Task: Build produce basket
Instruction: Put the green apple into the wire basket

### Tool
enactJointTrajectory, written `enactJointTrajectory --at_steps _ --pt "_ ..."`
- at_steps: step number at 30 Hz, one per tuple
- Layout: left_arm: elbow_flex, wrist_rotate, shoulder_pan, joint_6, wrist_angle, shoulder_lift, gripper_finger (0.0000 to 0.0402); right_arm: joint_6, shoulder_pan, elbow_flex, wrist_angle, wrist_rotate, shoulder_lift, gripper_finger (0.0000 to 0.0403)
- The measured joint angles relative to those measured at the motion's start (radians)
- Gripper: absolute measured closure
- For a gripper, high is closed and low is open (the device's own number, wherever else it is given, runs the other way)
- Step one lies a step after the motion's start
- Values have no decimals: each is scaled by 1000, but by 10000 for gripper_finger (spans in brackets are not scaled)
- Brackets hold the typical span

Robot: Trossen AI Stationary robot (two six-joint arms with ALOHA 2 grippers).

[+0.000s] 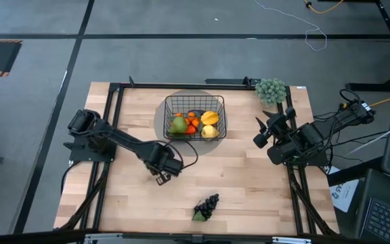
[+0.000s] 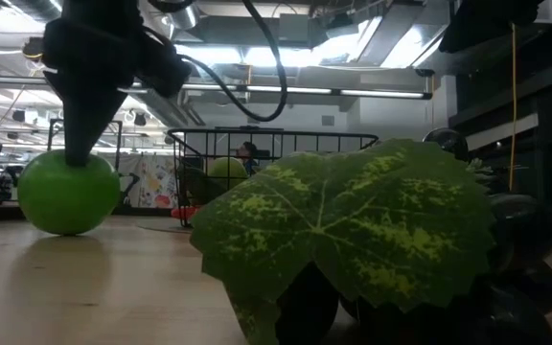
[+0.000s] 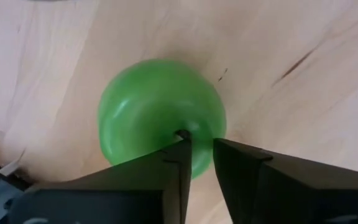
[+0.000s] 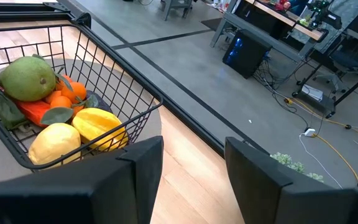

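Green apple [image 3: 160, 115] resting upright on the bare tabletop [image 1: 249, 190], outside the basket [image 1: 170, 102] and a little way off its near left corner, stem hollow facing straight up. Round, so no long axis to line up with; only the stem end matters. Directly above it, the left gripper [image 3: 202, 140], pointed down along the apple's upright axis, tips already down at the stem hollow in the left wrist view and touching the crown in the low view [image 2: 82, 158]. Fingers [image 3: 166, 165] narrowly apart, a thin slit between them with green showing through, the small dark stem sitting just at the inner edge of one tip; no firm clamp to be seen yet, and by the look of it a little more squeeze needed before any lift. From above, apple hidden under the gripper [image 1: 161, 178], with the left arm stretched out low across the tabletop from the basket's left side, wrist bent down. Clearly the nearer arm for this piece. Probably next: close, raise, then carry toward the basket's open top, up and over its near rim. Basket already holding a pear [image 4: 27, 78], oranges [image 4: 67, 93] and yellow fruits [image 4: 79, 134]. Dark grapes [image 1: 207, 207] lying well apart from the basket on its near side, untouched. Right gripper [image 1: 261, 132] waiting beyond the basket's right side, raised and aimed toward it, fingers [image 4: 135, 180] partly open with nothing between.
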Motion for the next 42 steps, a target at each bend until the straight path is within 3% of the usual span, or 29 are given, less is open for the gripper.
enactJointTrajectory --at_steps 6,12,21,33,42 --pt "0 62 32 60 0 -1 359 0 0 0 0 0 0 229" --pt "1 154 64 119 0 -1 337 0 0 0 0 0 0 229" --pt "1 162 110 128 -68 -1 301 0 0 0 0 0 0 229" --pt "2 167 163 214 -110 -2 303 0 0 0 0 0 0 229" --pt "2 232 198 231 -157 -2 303 0 0 0 0 0 0 229"
